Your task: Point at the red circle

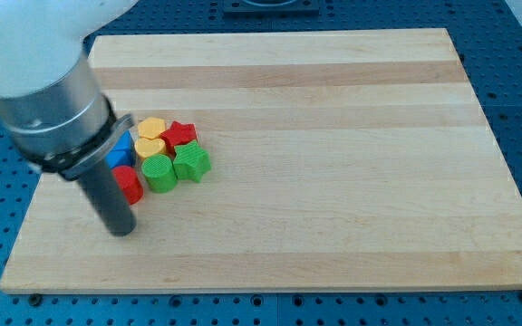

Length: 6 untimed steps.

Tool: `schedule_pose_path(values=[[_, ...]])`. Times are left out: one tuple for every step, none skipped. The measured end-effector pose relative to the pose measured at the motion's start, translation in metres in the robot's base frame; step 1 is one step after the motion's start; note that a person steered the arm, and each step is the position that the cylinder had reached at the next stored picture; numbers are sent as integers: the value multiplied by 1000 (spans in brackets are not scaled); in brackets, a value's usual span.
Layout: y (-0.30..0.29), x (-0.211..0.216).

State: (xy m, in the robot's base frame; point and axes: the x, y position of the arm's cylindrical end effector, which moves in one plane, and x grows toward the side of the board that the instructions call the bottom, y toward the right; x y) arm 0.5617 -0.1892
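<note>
So my tip point(122, 231) is sitting down on the wooden board point(333, 226) near the view's bottom-left, not far from the board's bottom edge and left edge; no jaws on this rig, just the plain rod, so nothing is being held or clamped. Right beside it, just up and to the view's right, is the red circle point(130, 184), partly hidden behind my rod, so I can't tell whether we're touching or just very close. It's the lowest-left piece of a tight cluster. Next to it on the right is the green circle point(159, 171), then the green star point(191, 163). Behind those sit a blue block point(121, 149), shape mostly hidden by my arm, a yellow heart point(149, 148), another yellow block point(153, 128) whose shape I can't make out, and a red star point(179, 135). All of them are bunched together and touching their neighbours. Everything to the view's right of the cluster and toward the view's top edge is open board, loads of room there.
</note>
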Motion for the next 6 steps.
schedule_pose_path(values=[[-49,4],[-89,-17],[-99,-45],[-72,-46],[-34,-46],[12,-50]])
